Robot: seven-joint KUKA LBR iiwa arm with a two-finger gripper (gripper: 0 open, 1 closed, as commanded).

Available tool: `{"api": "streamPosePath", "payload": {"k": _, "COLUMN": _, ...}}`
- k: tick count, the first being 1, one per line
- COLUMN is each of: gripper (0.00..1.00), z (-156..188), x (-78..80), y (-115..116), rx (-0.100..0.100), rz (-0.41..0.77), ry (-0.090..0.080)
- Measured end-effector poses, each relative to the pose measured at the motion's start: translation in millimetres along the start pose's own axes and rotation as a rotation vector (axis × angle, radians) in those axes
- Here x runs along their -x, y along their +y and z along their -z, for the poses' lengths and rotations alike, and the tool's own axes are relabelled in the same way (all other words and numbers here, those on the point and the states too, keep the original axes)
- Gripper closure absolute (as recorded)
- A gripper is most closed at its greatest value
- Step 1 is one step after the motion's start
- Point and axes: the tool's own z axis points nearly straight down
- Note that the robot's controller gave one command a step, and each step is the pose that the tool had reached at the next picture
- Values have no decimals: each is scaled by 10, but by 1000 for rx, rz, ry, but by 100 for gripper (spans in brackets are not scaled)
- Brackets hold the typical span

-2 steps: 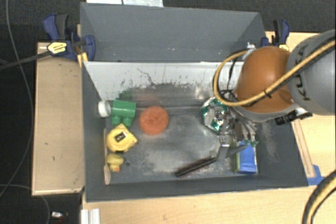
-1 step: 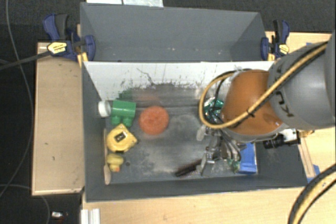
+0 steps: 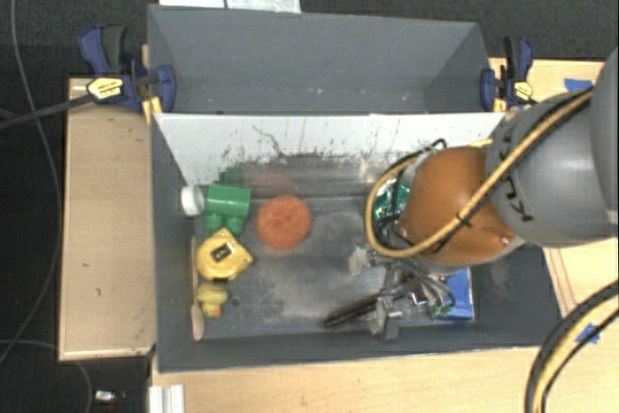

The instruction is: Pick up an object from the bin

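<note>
The grey metal bin (image 3: 319, 63) occupies the middle of the frame, and its floor is scuffed and marked with dark streaks. The arm (image 3: 566, 174) enters from the right edge, its wrist is fitted with a rounded orange cover (image 3: 453, 208), and a yellow-and-black cable (image 3: 503, 181) loops around that cover. The gripper (image 3: 389, 312) sits low in the bin at lower centre, close to the front wall. A dark slender item (image 3: 348, 314) lies on the floor there, running to the left from the gripper, with its right end meeting the gripper's metal parts. Whether that item is clamped or merely lying against the gripper cannot be told, and how far the gripper stands open cannot be told either. Just to the right, a flat blue item (image 3: 463, 297) lies on the floor at lower right, partly covered by the wrist. The remaining contents sit well apart from the gripper, along the left side of the bin. A green item (image 3: 228, 200) with a white cap (image 3: 191, 200) lies on its side at the upper left of the floor. A round orange disc-like item (image 3: 283, 221) lies just beside it to the right. A yellow tape measure (image 3: 222, 256) sits below the green item. A small yellow item (image 3: 210, 297) lies in the lower left corner against the side wall.
</note>
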Motion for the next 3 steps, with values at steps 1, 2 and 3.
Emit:
{"api": "streamPosePath", "payload": {"k": 1, "gripper": 100, "z": -80, "x": 19, "y": 175, "rx": 4, "rz": -264, "ry": 3}}
{"api": "streamPosePath", "payload": {"k": 2, "gripper": 100, "z": -80, "x": 19, "y": 175, "rx": 4, "rz": -265, "ry": 4}}
{"api": "streamPosePath", "payload": {"k": 3, "gripper": 100, "z": 697, "x": 62, "y": 120, "rx": 3, "rz": -290, "ry": 5}}
